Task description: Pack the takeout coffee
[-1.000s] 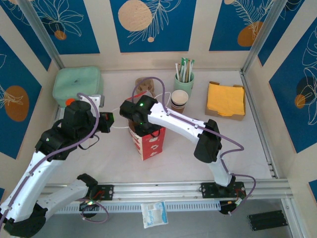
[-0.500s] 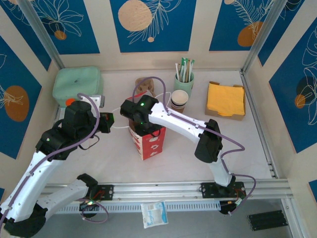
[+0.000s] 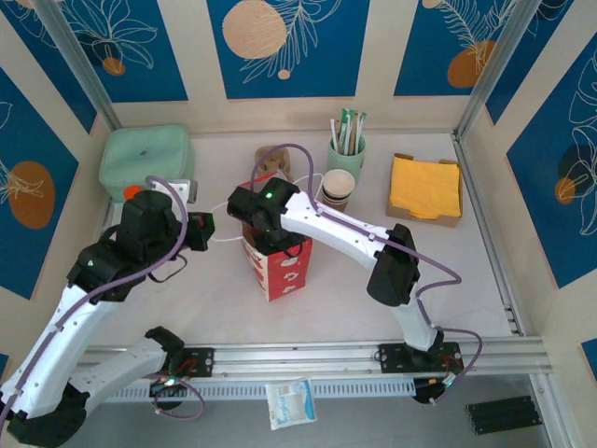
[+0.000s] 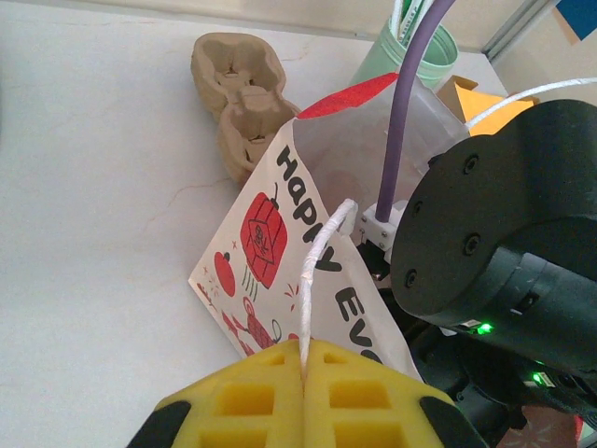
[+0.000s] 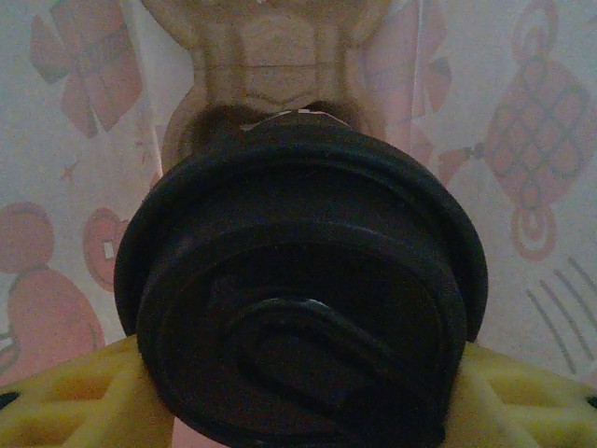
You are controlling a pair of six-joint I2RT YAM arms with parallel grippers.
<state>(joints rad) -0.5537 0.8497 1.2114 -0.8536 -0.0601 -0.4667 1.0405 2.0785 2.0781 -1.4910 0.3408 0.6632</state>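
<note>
Pinches the white cord handle [image 4: 319, 261] of the paper bag [image 4: 266, 233] in the left pincer [image 4: 304, 362], yellow pads pressed flat together on it, drawing the bag mouth toward that pincer. Clamps the takeout coffee [image 5: 298, 187] in the right pincer [image 5: 298, 397], a pad showing on either side of the black lid [image 5: 308, 308], down between the bag's printed walls. Cannot tell the cup base resting on the bag floor or hanging clear of it.

Risks, by judgement. Could tip or drag the light bag toward the left pincer with any harder pull on the cord. Could drop the cup crooked by letting go short of the floor, leaving it leaning on a wall and perhaps weeping at the lid. Could catch the right pincer's pads or the purple cable [image 4: 401, 112] on the bag rim on the way up, lifting the bag or tearing the paper. Could dent the paper cup and pop the lid with a tighter squeeze.

Containers. Shows in the bag the cup, a pulp cup carrier and the right pincer, the floor hidden under the lid. Has another pulp cup carrier [image 4: 241, 89] beyond the left pincer's tips, behind the bag, wells empty. Has, beyond and to the right of the right pincer, a stack of lidless banded cups [image 3: 338, 189] nested together and a green tumbler [image 3: 346, 149] of straws and stirrers; farther right, a cardboard box [image 3: 401, 207] of yellow napkins. Has a mint lidded tub [image 3: 147, 159] beyond the left pincer and to its left, contents hidden.
</note>
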